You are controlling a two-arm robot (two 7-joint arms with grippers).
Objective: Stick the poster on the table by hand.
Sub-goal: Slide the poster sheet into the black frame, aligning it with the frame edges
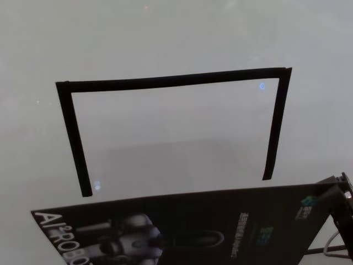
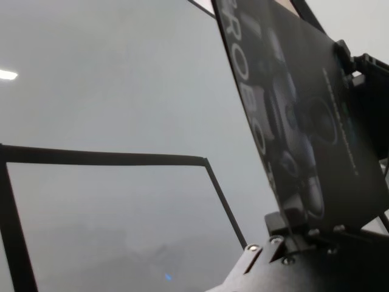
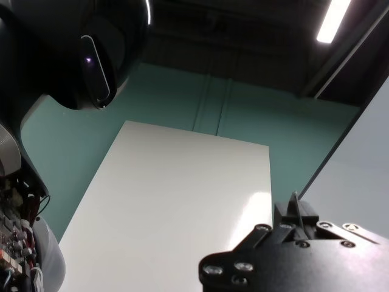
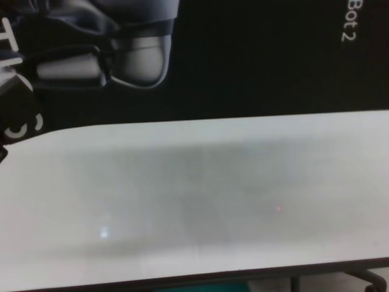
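The poster (image 1: 209, 226), a glossy black sheet with a grey-white robot and white letters, hangs above the near part of the white table (image 1: 176, 33). It is stretched between both hands. My left gripper (image 2: 285, 234) is shut on one end of it, below the big letters. My right gripper (image 1: 337, 190) is shut on the opposite end and also shows far off in the left wrist view. In the chest view the poster (image 4: 255, 61) fills the upper half, with bare table (image 4: 194, 201) under it. The right gripper (image 3: 295, 219) pinches a thin edge.
Black tape strips (image 1: 171, 81) mark three sides of a rectangle on the table beyond the poster, open toward me. The same strips (image 2: 103, 159) lie below the left hand. A thin cable (image 1: 331, 245) loops by the right arm. The table's dark near edge (image 4: 182, 281) runs below.
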